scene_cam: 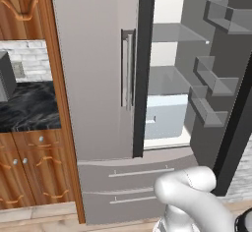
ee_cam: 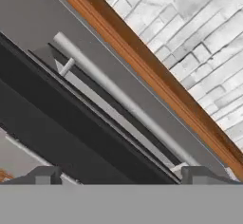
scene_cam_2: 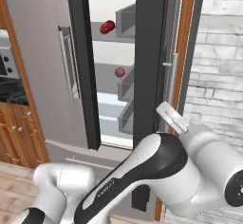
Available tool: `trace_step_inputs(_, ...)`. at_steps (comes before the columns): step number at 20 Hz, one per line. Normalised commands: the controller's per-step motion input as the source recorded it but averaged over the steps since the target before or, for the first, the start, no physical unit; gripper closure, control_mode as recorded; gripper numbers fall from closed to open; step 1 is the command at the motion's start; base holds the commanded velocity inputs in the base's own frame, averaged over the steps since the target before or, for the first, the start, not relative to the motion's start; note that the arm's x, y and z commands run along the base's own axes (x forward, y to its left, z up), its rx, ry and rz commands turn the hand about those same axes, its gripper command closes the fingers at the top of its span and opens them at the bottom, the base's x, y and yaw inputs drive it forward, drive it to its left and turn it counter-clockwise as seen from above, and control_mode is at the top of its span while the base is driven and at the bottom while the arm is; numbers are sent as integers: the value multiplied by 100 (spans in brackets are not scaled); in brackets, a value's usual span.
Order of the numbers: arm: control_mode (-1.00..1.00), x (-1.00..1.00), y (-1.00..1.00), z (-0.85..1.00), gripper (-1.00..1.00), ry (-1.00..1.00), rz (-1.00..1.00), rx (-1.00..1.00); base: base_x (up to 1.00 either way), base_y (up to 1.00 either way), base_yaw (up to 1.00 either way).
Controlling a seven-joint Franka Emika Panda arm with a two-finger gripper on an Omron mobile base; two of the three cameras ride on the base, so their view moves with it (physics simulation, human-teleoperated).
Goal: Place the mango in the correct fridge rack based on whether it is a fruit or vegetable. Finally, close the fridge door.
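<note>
Right base view shows the fridge (scene_cam_2: 47, 52) with its right-hand door (scene_cam_2: 152, 66) swung open, edge-on to the camera; three small red roundish things sit inside, two touching on an upper shelf (scene_cam_2: 107, 27) and one on the shelf below (scene_cam_2: 120, 72); which of them is the mango cannot be told for certain from here, though all rest on racks and none is held. The arm reaches past the open door's outer face; the gripper (scene_cam_2: 170, 117) sits close beside the door's vertical silver handle (scene_cam_2: 173, 83), apart from it as far as can be seen.

In the hand view the same handle (ee_cam: 118, 99) runs diagonally across the picture, with the wooden trim (ee_cam: 156, 76) and the white brick wall (ee_cam: 199, 33) behind; the two finger tips (ee_cam: 45, 175) stand far apart at the bottom edge with nothing between them, so the fingers are spread wide and empty.

In the left base view the door bins (scene_cam: 216, 83) and the pale crisper drawer (scene_cam: 165, 115) show inside the open compartment; the left door (scene_cam: 93, 69) is shut.

Judging from this, the placing looks done and the step in hand is the closing of the door; the next move calls for the hand to bear on the door's outer face or handle and push it round toward the black centre strip (scene_cam_2: 83, 66), with the arm kept clear of the closing gap.
</note>
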Motion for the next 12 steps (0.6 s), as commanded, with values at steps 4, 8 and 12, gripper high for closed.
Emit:
trace_step_inputs(4,-100,84,-26,-28,-100,12,12,15,0,0,0)
trace_step_inputs(8,-100,93,-28,-40,-100,4,14,19,0,0,0)
trace_step_inputs(12,-100,89,-21,-49,-100,0,16,18,0,0,0)
